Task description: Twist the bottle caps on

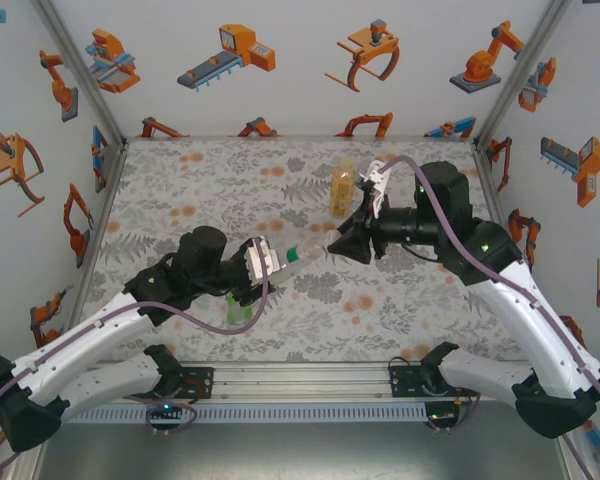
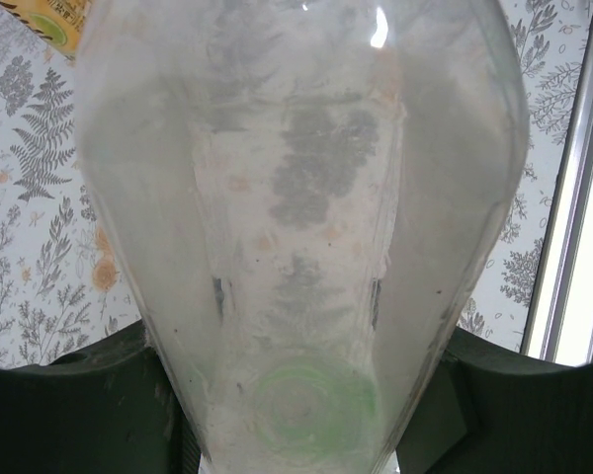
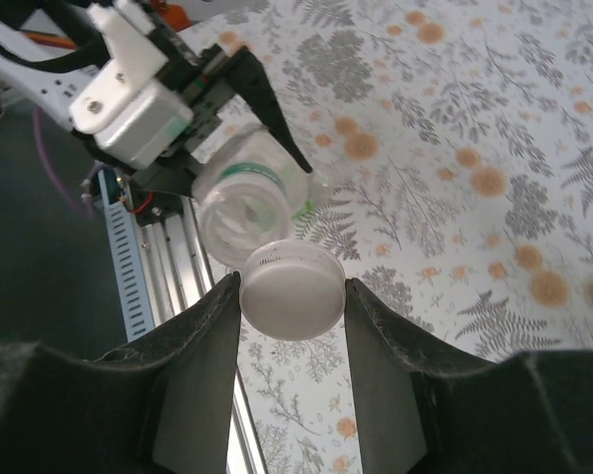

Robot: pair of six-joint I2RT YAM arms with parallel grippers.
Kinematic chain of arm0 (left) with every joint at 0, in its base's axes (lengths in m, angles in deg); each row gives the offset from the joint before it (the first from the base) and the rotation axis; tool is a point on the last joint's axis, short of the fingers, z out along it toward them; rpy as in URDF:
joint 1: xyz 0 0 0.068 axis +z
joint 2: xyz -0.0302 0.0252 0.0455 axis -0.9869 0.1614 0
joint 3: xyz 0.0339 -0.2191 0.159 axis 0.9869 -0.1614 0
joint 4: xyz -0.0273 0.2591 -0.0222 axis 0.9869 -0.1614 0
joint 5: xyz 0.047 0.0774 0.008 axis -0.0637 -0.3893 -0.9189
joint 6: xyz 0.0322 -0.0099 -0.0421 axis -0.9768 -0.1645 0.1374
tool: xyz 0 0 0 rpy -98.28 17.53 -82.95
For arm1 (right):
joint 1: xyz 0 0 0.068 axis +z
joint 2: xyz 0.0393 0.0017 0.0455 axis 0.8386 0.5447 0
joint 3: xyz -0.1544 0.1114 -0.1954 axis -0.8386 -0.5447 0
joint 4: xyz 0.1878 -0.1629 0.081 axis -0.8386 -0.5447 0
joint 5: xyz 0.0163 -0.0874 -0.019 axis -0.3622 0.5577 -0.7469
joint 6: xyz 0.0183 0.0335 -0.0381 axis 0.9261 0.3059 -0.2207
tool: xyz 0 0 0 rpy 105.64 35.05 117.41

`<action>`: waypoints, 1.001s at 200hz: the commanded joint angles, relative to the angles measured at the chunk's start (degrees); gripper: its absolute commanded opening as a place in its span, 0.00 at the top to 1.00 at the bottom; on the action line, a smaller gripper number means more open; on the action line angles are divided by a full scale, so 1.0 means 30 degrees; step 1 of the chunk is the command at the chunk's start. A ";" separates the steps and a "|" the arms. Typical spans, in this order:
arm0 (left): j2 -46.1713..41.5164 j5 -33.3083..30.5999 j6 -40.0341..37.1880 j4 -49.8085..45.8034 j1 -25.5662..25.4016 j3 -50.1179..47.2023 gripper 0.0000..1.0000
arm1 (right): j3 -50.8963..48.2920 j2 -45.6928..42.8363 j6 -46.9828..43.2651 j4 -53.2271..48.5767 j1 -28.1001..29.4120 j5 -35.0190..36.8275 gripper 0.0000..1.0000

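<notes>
The left pincer (image 2: 296, 415) grips a clear bottle (image 2: 306, 148); a blurred, perhaps green ring (image 2: 346, 390) shows through.

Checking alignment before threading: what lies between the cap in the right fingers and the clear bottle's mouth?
Nothing: in the right wrist view the white cap faces the clear bottle with no object between.

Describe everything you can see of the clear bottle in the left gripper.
The clear bottle is colourless, see-through plastic and looks empty. A green ring circles its neck, and its mouth is open, uncapped. It is held on its side above the table, with the left gripper clamped on its body and its neck pointing at the right gripper. That gripper holds a whitish cap close to the mouth; whether cap and rim touch cannot be told.
</notes>
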 commanded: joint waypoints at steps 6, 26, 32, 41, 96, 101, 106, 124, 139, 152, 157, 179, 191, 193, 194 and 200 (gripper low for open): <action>-0.0251 0.0205 -0.0416 -0.0396 -0.0078 0.0693 1.00 | -0.0159 0.0029 -0.1550 0.0954 0.0662 -0.1762 0.81; -0.0263 0.0313 -0.0351 -0.0316 -0.0078 0.0635 1.00 | -0.0061 0.0255 -0.2370 0.0703 0.1214 -0.1354 0.81; -0.0240 0.0317 -0.0326 -0.0303 -0.0077 0.0634 1.00 | -0.0028 0.0335 -0.2584 0.0638 0.1358 -0.1188 0.81; -0.0300 0.0316 -0.0301 -0.0198 -0.0085 0.0607 1.00 | 0.0002 0.0443 -0.2753 0.0629 0.1515 -0.0987 0.81; -0.0286 0.0762 -0.0429 -0.0557 -0.0077 0.0810 1.00 | 0.0578 0.1084 -0.3119 0.0406 0.1876 -0.0152 0.81; -0.0286 0.0802 -0.0460 -0.0576 -0.0092 0.0795 1.00 | 0.0603 0.1111 -0.3160 0.0394 0.1877 -0.0123 0.81; -0.0314 0.0835 -0.0462 -0.0582 -0.0078 0.0781 1.00 | 0.0642 0.1157 -0.3192 0.0366 0.1877 -0.0123 0.80; -0.0287 0.0923 -0.0327 -0.0529 -0.0077 0.0782 1.00 | 0.0860 0.1333 -0.3324 0.0035 0.1899 -0.0144 0.81; -0.0240 0.1012 -0.0259 -0.0521 -0.0077 0.0839 1.00 | 0.1105 0.1484 -0.3582 -0.0448 0.1913 -0.0252 0.81; -0.0229 0.1095 -0.0257 -0.0483 -0.0077 0.0810 1.00 | 0.1299 0.1608 -0.3817 -0.0864 0.1964 -0.0374 0.81; -0.0222 0.1073 -0.0264 -0.0512 -0.0077 0.0809 1.00 | 0.1387 0.1666 -0.3933 -0.1009 0.1965 -0.0465 0.81; -0.0189 0.1156 -0.0321 -0.0514 -0.0077 0.0781 1.00 | 0.1892 0.2039 -0.4187 -0.1579 0.1994 -0.0857 0.83; -0.0177 0.1241 -0.0325 -0.0474 -0.0077 0.0752 1.00 | 0.2207 0.2231 -0.4343 -0.1883 0.2038 -0.1025 0.84; -0.0163 0.1246 -0.0332 -0.0475 -0.0077 0.0752 1.00 | 0.2238 0.2265 -0.4351 -0.1923 0.2049 -0.1044 0.84; -0.0166 0.1247 -0.0324 -0.0465 -0.0077 0.0752 1.00 | 0.2262 0.2290 -0.4366 -0.1940 0.2051 -0.1052 0.84; -0.0140 0.1276 -0.0330 -0.0477 -0.0084 0.0737 1.00 | 0.2384 0.2358 -0.4435 -0.2046 0.2067 -0.1063 0.84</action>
